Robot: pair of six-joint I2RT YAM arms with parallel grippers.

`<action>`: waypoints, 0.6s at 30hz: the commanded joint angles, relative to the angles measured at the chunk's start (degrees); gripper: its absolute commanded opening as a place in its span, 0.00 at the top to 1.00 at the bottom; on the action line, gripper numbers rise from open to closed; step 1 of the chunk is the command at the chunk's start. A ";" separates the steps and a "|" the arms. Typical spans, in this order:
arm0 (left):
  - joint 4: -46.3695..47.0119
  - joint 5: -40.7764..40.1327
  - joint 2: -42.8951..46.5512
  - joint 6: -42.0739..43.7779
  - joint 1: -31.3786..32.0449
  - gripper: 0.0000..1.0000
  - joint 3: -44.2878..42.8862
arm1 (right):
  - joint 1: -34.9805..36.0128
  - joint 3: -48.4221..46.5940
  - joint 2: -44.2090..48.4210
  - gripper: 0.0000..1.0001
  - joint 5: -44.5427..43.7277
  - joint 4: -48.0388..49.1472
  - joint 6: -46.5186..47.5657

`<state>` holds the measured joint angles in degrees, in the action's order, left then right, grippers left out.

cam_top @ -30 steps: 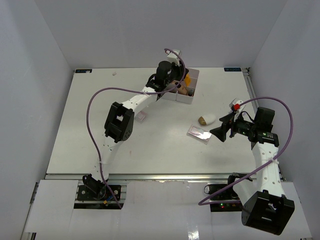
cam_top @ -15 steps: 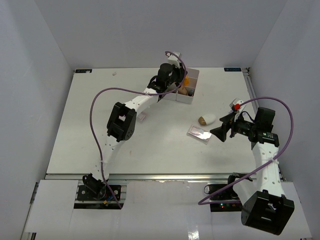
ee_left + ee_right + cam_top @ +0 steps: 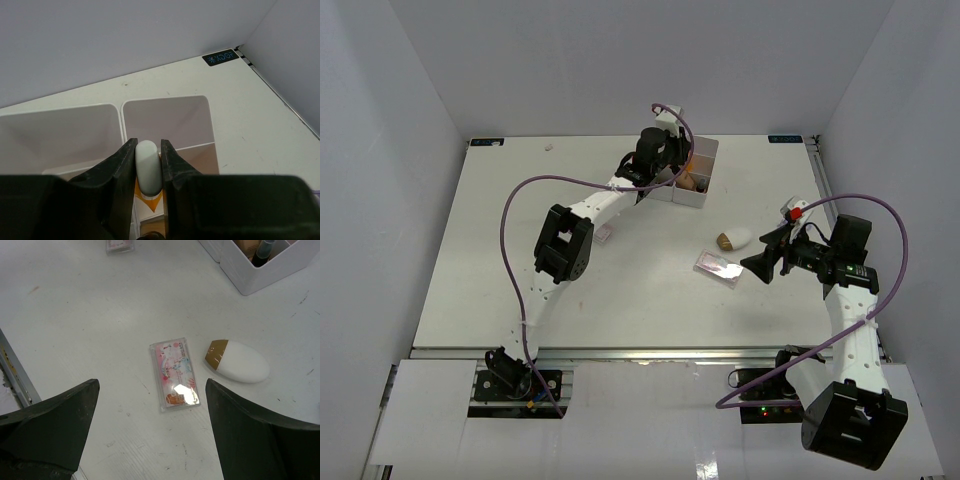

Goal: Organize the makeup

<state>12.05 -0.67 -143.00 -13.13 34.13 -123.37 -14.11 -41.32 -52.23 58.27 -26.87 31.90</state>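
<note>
Your left tool (image 3: 148, 144) clamps the likely slick white tube (image 3: 148, 172) over the box (image 3: 165, 107); with your open right tool (image 3: 151, 384), pinch the thin packet (image 3: 175, 374) edgewise.

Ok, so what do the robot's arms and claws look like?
The left arm and right arm are white links with black joint housings, each trailing a looping purple cable. The left claw and right claw have black wedge-shaped fingers. A red piece sits near the right wrist.

Plain pale-grey walls (image 3: 620, 60) enclosed the white desk (image 3: 500, 270) on three sides; a metal rail (image 3: 620, 352) edged its near side.
</note>
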 commanded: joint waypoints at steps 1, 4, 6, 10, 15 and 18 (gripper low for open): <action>1.36 -1.49 3.00 1.29 -0.38 0.51 -0.03 | -0.50 0.80 0.35 0.07 1.51 1.56 -0.17; 1.10 -1.30 3.82 1.36 -0.38 0.37 -0.03 | -0.62 0.80 0.34 0.07 1.70 1.50 -0.17; 0.85 -1.36 4.61 1.31 -0.38 0.32 -0.03 | -0.75 0.85 0.51 0.07 1.90 1.47 -0.17; -0.11 -1.62 7.26 1.27 -0.34 0.27 -0.38 | -1.27 1.07 0.86 0.07 2.69 1.34 0.01; -3.45 -1.42 13.61 1.44 -0.49 0.19 1.06 | -1.45 1.21 0.88 0.06 4.87 -0.24 2.17; -4.55 1.39 22.68 1.34 -1.06 0.14 10.56 | -1.41 0.77 0.48 0.06 6.44 -2.64 5.27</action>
<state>8.95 -1.77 -137.03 -12.09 33.83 -120.37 -15.38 -40.34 -52.10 60.62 -27.18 32.92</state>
